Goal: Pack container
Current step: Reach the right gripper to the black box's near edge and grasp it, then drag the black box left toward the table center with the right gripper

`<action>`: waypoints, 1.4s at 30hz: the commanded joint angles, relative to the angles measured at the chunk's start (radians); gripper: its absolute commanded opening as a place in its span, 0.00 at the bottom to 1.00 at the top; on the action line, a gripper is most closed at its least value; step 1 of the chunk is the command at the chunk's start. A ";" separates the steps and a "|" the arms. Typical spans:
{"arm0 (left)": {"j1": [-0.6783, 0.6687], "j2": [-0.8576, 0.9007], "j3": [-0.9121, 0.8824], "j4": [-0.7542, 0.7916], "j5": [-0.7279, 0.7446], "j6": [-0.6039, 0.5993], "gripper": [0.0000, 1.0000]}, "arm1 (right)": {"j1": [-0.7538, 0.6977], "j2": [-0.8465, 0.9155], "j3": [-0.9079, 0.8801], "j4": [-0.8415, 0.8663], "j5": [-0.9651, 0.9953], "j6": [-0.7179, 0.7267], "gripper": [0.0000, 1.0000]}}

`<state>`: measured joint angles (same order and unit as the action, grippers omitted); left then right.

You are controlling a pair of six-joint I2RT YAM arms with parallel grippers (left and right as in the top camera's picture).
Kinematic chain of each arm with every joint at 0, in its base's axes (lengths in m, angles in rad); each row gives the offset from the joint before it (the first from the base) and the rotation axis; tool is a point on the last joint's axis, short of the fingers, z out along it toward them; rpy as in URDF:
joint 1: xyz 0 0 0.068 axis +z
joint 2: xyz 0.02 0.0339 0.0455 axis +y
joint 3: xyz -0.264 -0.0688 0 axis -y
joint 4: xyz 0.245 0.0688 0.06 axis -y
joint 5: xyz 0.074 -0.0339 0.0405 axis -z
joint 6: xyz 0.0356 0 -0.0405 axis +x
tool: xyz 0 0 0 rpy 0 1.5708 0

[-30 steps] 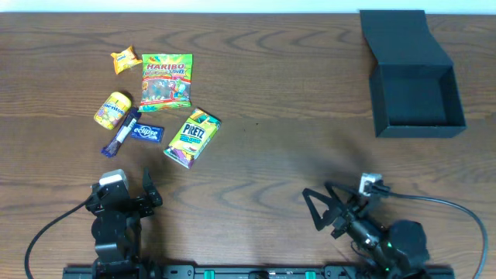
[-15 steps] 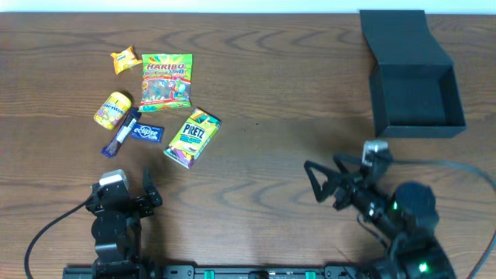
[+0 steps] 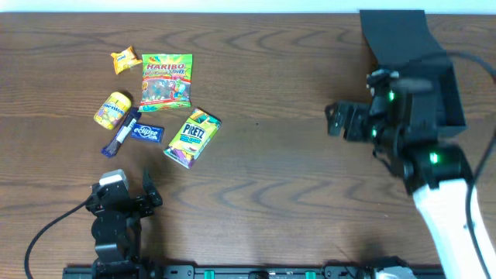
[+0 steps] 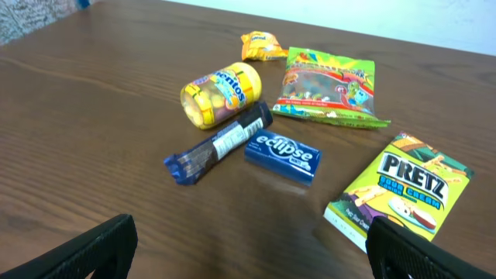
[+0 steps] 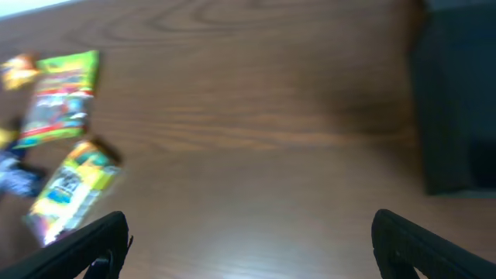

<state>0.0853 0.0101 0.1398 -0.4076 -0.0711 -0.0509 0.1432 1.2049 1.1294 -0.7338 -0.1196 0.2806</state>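
Container (image 3: 397, 37) looking light, stiff cardboard; pinching 1 wall rim seeming best; right gripper (image 3: 335, 122) hovering beside it, spread wide; left gripper (image 4: 248, 232) gaping too.

Dark wood-grain worktop (image 3: 263, 163), 6 snacks grouped at its left, small orange packet (image 3: 125, 60), green Haribo bag (image 3: 166, 80) just beside it, yellow Mentos tub (image 3: 112, 110) on its side, dark purple bar (image 3: 122, 133) just beside blue Eclipse gum pack (image 3: 146, 133), yellow-green Pretz box (image 3: 192, 137) lying flat
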 commanded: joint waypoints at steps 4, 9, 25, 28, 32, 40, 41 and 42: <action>0.006 -0.006 -0.019 -0.006 -0.010 0.010 0.95 | -0.096 0.195 0.119 -0.017 0.129 -0.062 0.99; 0.006 -0.006 -0.019 -0.006 -0.010 0.010 0.95 | -0.149 0.330 0.131 0.069 0.202 -0.135 0.99; 0.006 -0.006 -0.019 -0.006 -0.010 0.010 0.95 | -0.230 0.634 0.131 0.252 0.242 -0.151 0.89; 0.006 -0.006 -0.019 -0.006 -0.010 0.011 0.95 | -0.230 0.647 0.131 0.266 0.217 -0.151 0.57; 0.006 -0.006 -0.019 -0.006 -0.010 0.010 0.95 | -0.230 0.647 0.131 0.295 0.190 -0.150 0.15; 0.006 -0.006 -0.019 -0.006 -0.010 0.011 0.95 | -0.228 0.646 0.131 0.321 0.169 -0.147 0.01; 0.006 -0.006 -0.019 -0.006 -0.010 0.010 0.95 | -0.227 0.646 0.131 0.315 0.136 -0.147 0.01; 0.006 -0.006 -0.019 -0.006 -0.010 0.010 0.95 | -0.227 0.646 0.131 0.315 0.116 -0.147 0.01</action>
<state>0.0853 0.0101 0.1398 -0.4076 -0.0711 -0.0509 -0.0822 1.8542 1.2419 -0.4229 0.0528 0.1291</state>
